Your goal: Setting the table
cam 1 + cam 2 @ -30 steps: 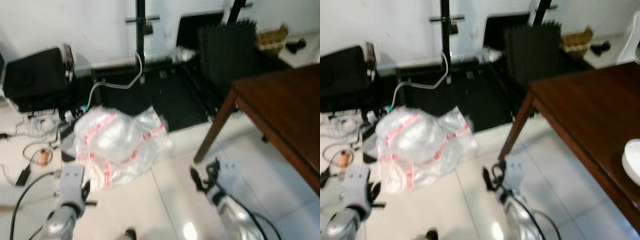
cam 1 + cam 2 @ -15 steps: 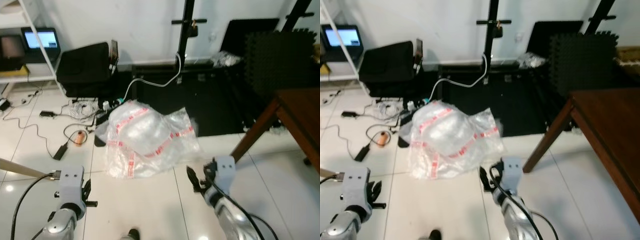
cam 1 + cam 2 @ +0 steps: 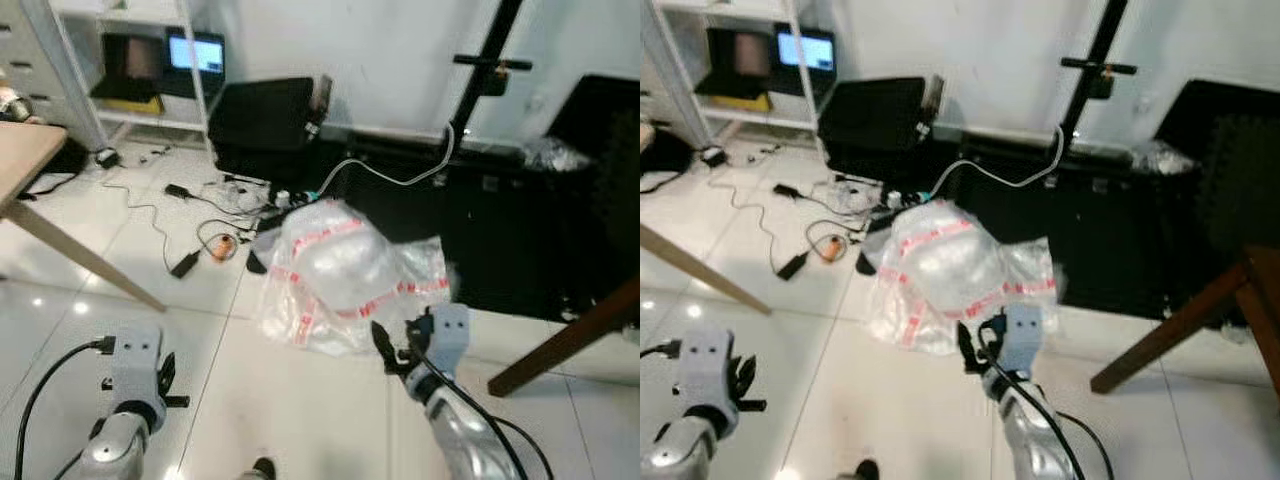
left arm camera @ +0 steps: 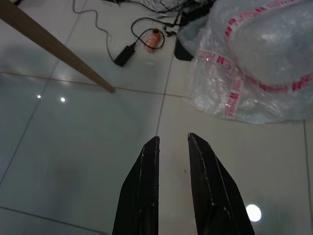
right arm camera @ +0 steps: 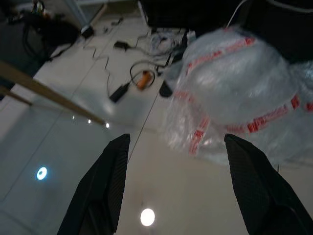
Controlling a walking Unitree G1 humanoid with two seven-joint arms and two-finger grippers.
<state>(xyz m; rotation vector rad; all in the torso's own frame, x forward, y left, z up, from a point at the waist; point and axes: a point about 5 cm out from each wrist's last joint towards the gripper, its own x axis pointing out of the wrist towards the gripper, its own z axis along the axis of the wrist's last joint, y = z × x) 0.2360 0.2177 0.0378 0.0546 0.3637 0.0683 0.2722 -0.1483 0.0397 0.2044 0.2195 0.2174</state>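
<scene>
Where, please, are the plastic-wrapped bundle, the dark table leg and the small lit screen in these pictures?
plastic-wrapped bundle (image 3: 335, 268): left eye view, its rounded top.
dark table leg (image 3: 1160, 337): right eye view, midway along the leg.
small lit screen (image 3: 209, 53): left eye view, centre of the screen.

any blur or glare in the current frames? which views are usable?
Left and right eye views: mildly soft, but the plastic bag reads fine. Left wrist view: sharpest; ceiling-light glare spots on the glossy floor tiles, beside the left gripper. Right wrist view: background blurred, the right gripper sharp-edged, glare spots on the tiles.
</scene>
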